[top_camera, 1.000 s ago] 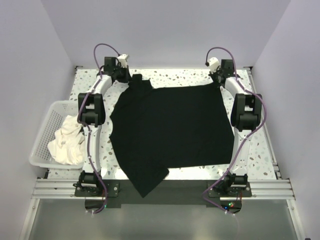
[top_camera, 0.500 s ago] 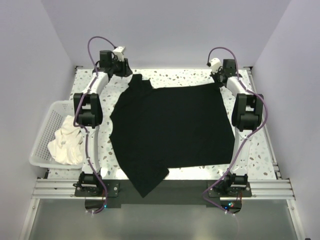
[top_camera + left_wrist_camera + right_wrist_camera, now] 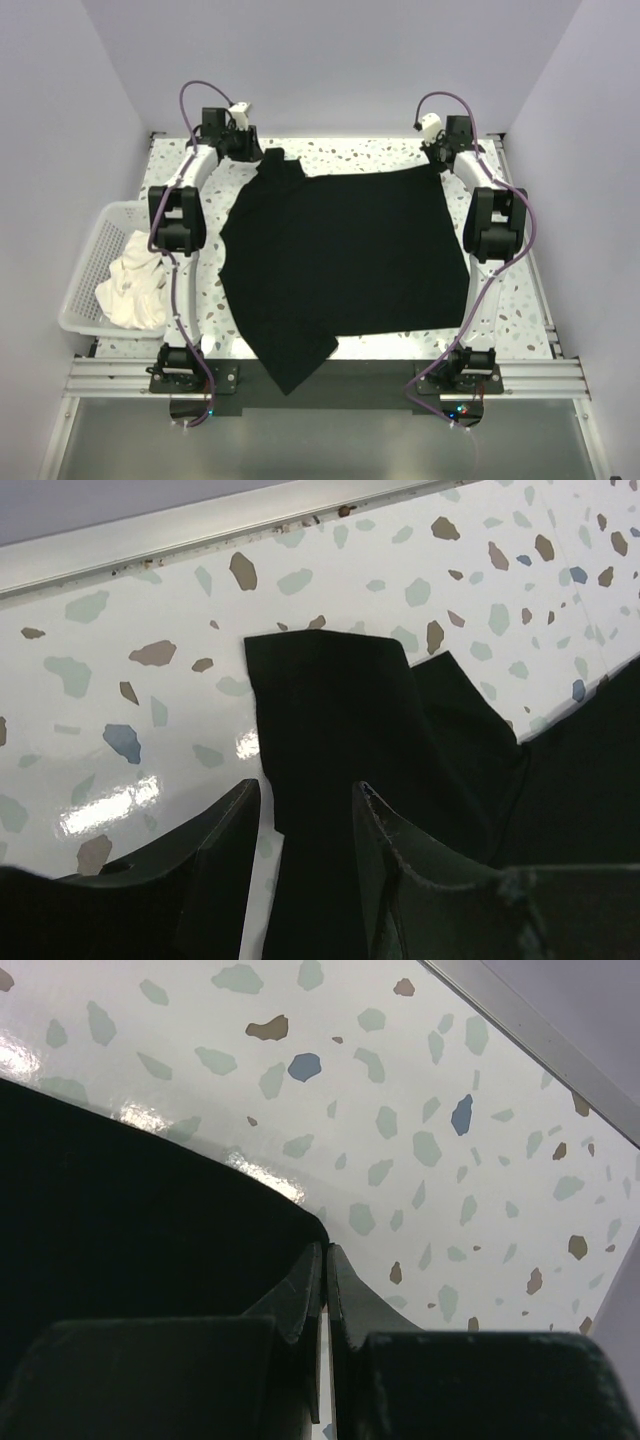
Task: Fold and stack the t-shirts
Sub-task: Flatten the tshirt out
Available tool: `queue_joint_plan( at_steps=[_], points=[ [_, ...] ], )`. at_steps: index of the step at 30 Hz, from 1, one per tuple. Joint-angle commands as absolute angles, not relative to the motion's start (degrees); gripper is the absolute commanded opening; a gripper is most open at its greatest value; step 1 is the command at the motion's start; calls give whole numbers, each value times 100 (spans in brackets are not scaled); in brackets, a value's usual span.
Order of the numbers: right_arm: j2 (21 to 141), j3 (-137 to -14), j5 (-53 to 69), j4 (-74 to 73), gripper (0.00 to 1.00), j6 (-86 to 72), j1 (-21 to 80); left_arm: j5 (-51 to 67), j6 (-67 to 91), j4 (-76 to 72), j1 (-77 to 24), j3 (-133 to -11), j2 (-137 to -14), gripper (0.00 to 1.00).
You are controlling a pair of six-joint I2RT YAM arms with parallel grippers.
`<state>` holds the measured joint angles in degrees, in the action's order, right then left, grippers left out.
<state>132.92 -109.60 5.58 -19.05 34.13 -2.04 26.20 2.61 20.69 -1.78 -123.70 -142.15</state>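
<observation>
One black t-shirt (image 3: 345, 255) flat on speckled table (image 3: 350, 152), lilac walls (image 3: 330, 60); left gripper (image 3: 306, 788) open, right gripper (image 3: 325, 1248) pinching its corner.

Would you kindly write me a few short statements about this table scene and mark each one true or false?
1. The black t-shirt lies spread out on the table. True.
2. The white t-shirt is folded on top of the black one. False: it sits crumpled in the basket at the left.
3. The left pincer is shut. False: its jaws stand apart, with the black sleeve showing between them.
4. The right pincer is shut at the far right corner of the black t-shirt. True.
5. All of the black t-shirt lies on the tabletop. False: one part hangs over the near edge.
</observation>
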Motion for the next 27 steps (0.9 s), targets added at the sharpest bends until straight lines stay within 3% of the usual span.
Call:
queue_joint_plan(
  at_steps=[1, 7, 16, 22, 27],
  points=[
    [13298, -11232, 642, -1898, 0, 3410, -220, 2461, 387, 2285, -123, -12392, -14361, 47],
    [13298, -11206, 615, -1907, 0, 3419, -220, 2153, 431, 2505, -123, -12498, -14563, 47],
    [13298, -11171, 545, -1916, 0, 3428, -220, 2768, 615, 2233, -123, -12586, -14774, 43],
    [13298, -11180, 519, -1925, 0, 3454, -220, 3023, 755, 2110, -123, -12726, -14897, 30],
    [13280, -11171, 501, -1960, 0, 3463, -220, 2936, 747, 1907, -114, -12971, -14941, 7]
  ],
)
